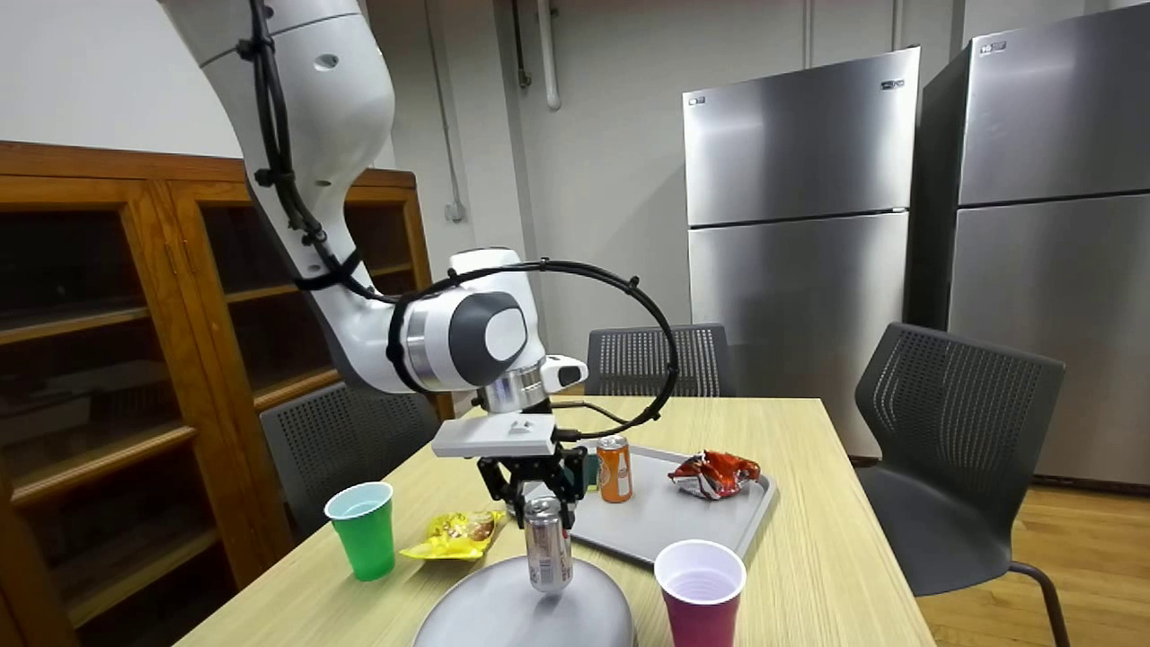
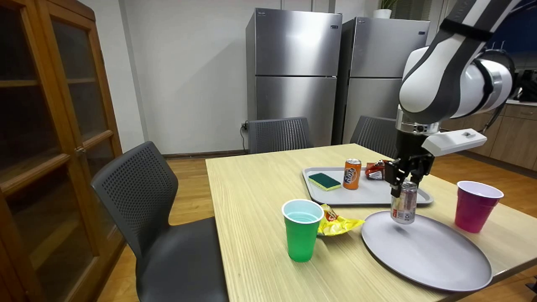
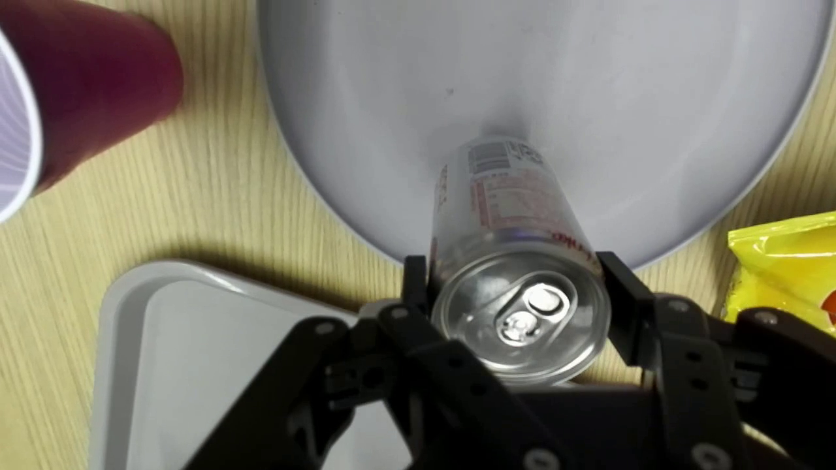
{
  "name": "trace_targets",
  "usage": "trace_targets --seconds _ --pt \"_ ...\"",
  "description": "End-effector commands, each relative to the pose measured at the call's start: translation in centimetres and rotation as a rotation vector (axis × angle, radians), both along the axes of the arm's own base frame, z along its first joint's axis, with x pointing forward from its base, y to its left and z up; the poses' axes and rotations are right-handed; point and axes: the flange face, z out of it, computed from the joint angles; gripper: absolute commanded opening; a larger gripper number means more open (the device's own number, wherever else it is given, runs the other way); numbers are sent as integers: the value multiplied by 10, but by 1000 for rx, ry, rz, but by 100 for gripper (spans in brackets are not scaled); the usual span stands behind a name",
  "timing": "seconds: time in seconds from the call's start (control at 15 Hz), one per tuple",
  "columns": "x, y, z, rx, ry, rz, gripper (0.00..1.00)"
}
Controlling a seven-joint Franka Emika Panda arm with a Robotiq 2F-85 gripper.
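Note:
My gripper points down and is shut on a silver soda can with red print. Its two black fingers press on either side of the can near the top. The can is upright and appears to hover slightly above the round grey plate, near the plate's edge on the tray side; a small shadow lies under it. In both exterior views the can hangs below the gripper. The plate fills the upper part of the wrist view.
A grey tray holds an orange can, a green-yellow sponge and a red wrapper. A green cup, yellow wrapper and magenta cup stand round the plate. Chairs surround the table.

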Motion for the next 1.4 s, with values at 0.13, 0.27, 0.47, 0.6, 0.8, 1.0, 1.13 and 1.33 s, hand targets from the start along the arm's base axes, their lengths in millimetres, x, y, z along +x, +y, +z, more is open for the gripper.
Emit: trace_targets --seconds 0.13,0.27,0.47,0.6,0.8,1.0,1.13,1.33 --pt "-7 -1 1 -10 -15 26 38" --pt "-7 -2 -2 -9 -19 24 38" --pt "-7 -3 -7 -7 -27 23 38" --pt "-7 -4 -10 -7 -26 23 38" --pt "-7 -4 -14 -8 -27 23 38" --pt "-7 -4 -14 -10 -26 21 96" --pt "-6 -4 -13 -10 -28 22 100" --pt "-4 -4 -5 -4 -28 17 100"
